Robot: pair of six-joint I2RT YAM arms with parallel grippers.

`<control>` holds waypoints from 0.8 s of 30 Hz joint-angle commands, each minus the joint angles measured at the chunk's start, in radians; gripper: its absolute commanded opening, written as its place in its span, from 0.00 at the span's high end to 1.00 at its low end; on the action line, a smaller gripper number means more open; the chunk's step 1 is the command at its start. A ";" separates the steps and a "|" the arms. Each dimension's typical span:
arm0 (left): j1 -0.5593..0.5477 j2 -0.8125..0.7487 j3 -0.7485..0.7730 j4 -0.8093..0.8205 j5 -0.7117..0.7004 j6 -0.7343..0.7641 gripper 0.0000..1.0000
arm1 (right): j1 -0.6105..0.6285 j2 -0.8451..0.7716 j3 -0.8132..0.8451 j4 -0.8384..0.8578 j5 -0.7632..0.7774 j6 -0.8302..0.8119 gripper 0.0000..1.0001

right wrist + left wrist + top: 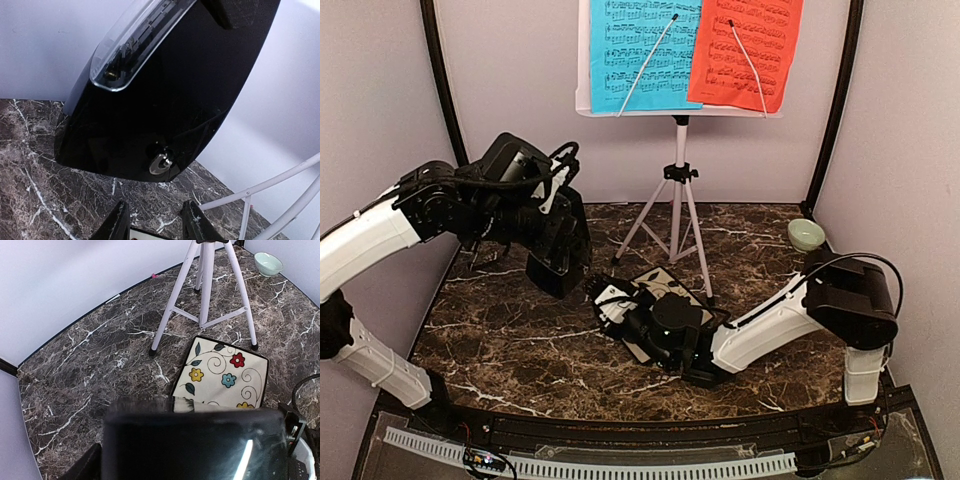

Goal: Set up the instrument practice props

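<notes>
Overhead, we see the stand upright at the back of the table with the blue sheet and red sheet side by side on its desk. The left arm bends in from the left, and its claw clamps the metronome clear of the marble. The right arm lies low and stretched toward centre. Its claw sits over the tile, just beside the metronome and below it. From the left wrist, the metronome fills the bottom of the view as a dark block and hides the fingers. Beyond it lie the tile, the stand's legs and a bowl in the far corner. From the right wrist, the metronome hangs ahead of and above the fingers, tilted, its long axis leaning up to the right. The fingers stand partly spread, with only marble and a tile corner between them, so they pinch nothing. We judge the right arm owns the coming move. The metronome is not yet set down, and the right claw lies close under it.
</notes>
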 commanded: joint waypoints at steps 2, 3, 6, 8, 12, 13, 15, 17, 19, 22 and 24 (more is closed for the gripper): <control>-0.024 0.015 0.099 -0.043 -0.076 -0.022 0.88 | 0.009 0.037 0.055 0.091 0.053 -0.063 0.62; -0.027 0.019 0.108 -0.050 -0.077 -0.026 0.88 | 0.009 0.042 0.063 0.093 0.056 -0.067 0.62; -0.036 0.032 0.130 -0.060 -0.078 -0.031 0.88 | 0.010 0.058 0.087 0.095 0.072 -0.067 0.60; -0.041 0.036 0.137 -0.060 -0.077 -0.035 0.88 | 0.010 0.064 0.103 0.085 0.075 -0.069 0.60; -0.044 0.044 0.149 -0.063 -0.071 -0.035 0.88 | 0.009 0.084 0.134 0.073 0.089 -0.078 0.62; -0.045 0.046 0.153 -0.063 -0.070 -0.033 0.88 | 0.010 0.088 0.141 0.073 0.095 -0.082 0.63; -0.046 0.048 0.158 -0.063 -0.069 -0.031 0.89 | 0.009 0.094 0.149 0.078 0.108 -0.092 0.67; -0.046 0.048 0.162 -0.064 -0.068 -0.031 0.89 | 0.010 0.097 0.154 0.084 0.123 -0.107 0.72; -0.047 0.046 0.160 -0.066 -0.066 -0.035 0.90 | 0.010 0.099 0.155 0.092 0.136 -0.119 0.77; -0.048 0.043 0.160 -0.064 -0.063 -0.036 0.90 | 0.009 0.097 0.147 0.105 0.140 -0.131 0.82; -0.048 0.041 0.157 -0.061 -0.065 -0.032 0.90 | 0.008 0.094 0.139 0.112 0.133 -0.134 0.85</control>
